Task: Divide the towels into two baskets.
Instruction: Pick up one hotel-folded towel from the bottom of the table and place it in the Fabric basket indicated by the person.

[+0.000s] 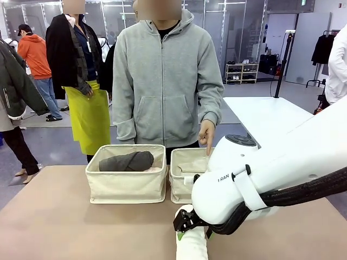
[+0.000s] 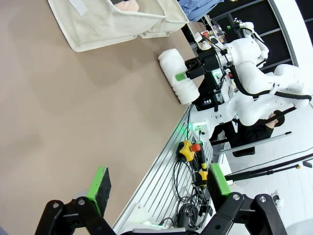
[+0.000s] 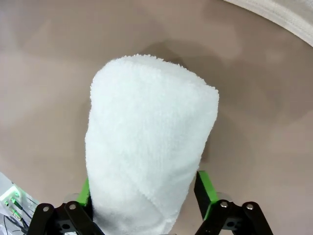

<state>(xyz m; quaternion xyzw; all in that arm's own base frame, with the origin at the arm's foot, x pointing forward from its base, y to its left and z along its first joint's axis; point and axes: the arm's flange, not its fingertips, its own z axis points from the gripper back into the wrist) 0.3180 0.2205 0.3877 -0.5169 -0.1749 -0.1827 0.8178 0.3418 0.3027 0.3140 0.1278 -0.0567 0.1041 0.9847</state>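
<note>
Here, the right gripper [image 3: 142, 205] jaws straddle the white towel [image 3: 149, 147] at the desk's near edge (squeeze incomplete, it may slip); left gripper [image 2: 159, 188] jaws wide.

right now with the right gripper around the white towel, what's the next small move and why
Probably finish closing the right gripper and lift. The white towel lies on the table between its green pads, which sit at its sides. The person's hand points into the right basket; the left basket already holds the dark grey towel.
</note>
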